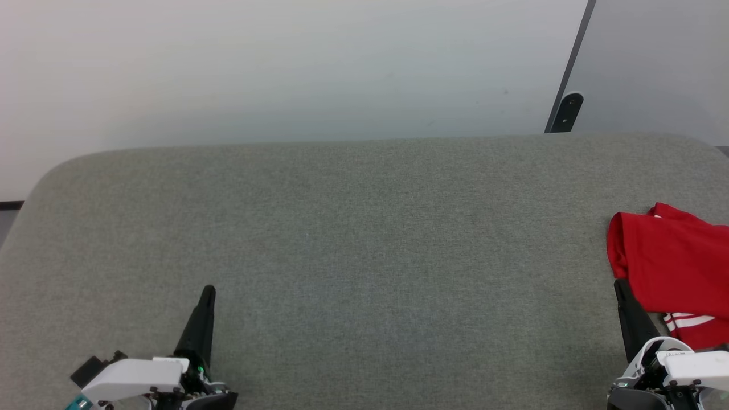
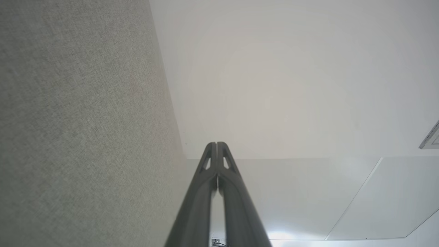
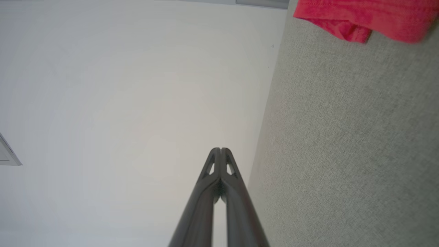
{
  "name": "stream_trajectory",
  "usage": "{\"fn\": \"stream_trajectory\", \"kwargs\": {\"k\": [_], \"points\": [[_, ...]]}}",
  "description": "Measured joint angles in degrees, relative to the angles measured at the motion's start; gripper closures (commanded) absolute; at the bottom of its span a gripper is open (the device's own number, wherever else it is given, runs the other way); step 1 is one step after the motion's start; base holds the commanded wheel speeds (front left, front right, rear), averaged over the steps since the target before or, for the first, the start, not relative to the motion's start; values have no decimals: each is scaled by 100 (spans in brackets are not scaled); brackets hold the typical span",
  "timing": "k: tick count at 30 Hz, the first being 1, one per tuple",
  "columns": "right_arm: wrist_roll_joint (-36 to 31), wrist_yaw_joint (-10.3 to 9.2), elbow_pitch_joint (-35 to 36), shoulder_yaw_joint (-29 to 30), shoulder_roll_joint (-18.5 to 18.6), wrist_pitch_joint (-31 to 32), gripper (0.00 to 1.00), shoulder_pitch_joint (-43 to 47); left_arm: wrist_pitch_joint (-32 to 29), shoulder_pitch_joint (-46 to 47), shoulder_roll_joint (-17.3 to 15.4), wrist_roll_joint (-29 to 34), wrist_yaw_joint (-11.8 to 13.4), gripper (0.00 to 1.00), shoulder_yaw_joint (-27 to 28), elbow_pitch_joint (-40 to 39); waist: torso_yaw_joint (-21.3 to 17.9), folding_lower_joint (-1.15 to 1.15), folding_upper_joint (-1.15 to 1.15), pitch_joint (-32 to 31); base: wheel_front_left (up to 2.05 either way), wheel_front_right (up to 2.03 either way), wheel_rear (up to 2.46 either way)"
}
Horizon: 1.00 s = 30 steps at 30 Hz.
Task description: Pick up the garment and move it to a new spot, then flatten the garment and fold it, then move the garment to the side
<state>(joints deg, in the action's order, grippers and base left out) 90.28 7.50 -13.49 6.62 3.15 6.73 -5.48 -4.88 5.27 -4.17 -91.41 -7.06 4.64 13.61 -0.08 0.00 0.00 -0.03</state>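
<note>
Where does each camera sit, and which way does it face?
Head view: on the head, facing down at the grey surface; left gripper and right gripper at bottom.
Left wrist view: on that wrist, along its shut fingers, grey surface beside a pale wall.
Right wrist view: likewise, its own shut fingers.
Shared: head and right wrist views both show the garment.

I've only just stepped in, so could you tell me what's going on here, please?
Nothing is being handled right now. The red garment lies at the robot's right on the grey padded surface. The left tool and right tool are both shut and empty, the right one just beside the garment.
</note>
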Motion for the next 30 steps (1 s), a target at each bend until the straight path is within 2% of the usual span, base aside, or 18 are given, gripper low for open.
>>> {"fn": "stream_trajectory", "kwargs": {"k": [7, 30], "points": [[199, 0, -69, -1, -22, -20, 100, -58, -57, 65, 31, -205, -33, 100, 56, 48, 8, 0, 0, 21, 0, 0, 0], [199, 0, -70, 0, -25, -20, 100, -73, -77, 66, 59, -192, -33, 100, 89, 51, 8, 0, 0, 21, 0, 0, 0]]}}
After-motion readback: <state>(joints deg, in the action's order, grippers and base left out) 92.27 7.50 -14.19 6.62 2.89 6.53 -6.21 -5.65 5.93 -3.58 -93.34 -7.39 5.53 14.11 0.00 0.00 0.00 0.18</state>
